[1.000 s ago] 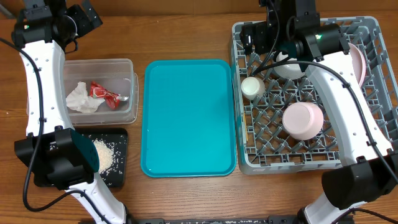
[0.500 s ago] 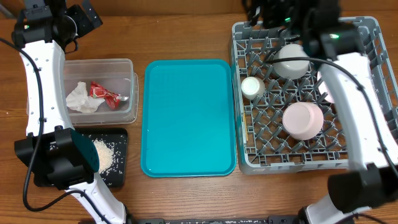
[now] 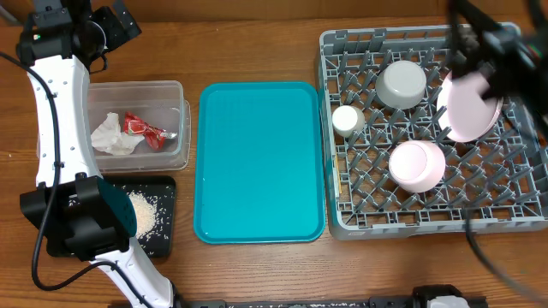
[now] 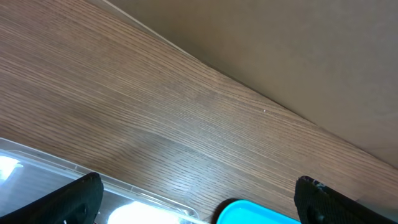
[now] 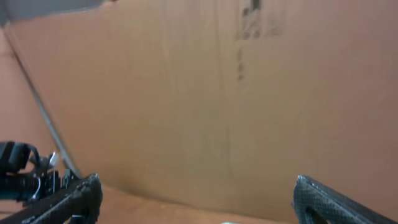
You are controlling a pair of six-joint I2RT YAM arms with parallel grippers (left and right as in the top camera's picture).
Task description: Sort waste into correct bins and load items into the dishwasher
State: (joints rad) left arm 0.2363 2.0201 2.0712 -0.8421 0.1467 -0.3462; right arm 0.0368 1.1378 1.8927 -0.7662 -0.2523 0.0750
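Dishes filled the grey rack (image 3: 342, 224) on the right of the table, four in all: one large pink plate (image 3: 467, 107), one smaller pink dish (image 3: 417, 164), one grey bowl (image 3: 402, 83) and one white cup (image 3: 346, 119). The plate stood on edge, leaning among the pegs, which seemed to be what propped it; the bowl and dish looked to be mouth-down, likely so they would drain.

Waste lay on the left, split between two bins. The clear tub (image 3: 181, 156) held two pieces, a crumpled napkin (image 3: 111, 135) and a red wrapper (image 3: 141, 127), while the black tray (image 3: 163, 246) carried one scatter of white grains (image 3: 141, 212), dry rubbish apparently kept apart from food. One teal tray (image 3: 261, 162) sat between bins and rack with nothing on it.

Both arms were raised off the work. The left gripper (image 4: 199, 199) hung above the tub's far edge, jaws spread wide on nothing; the right gripper (image 5: 199, 199) faced a cardboard wall, likewise agape and empty. Sorting and loading looked finished.
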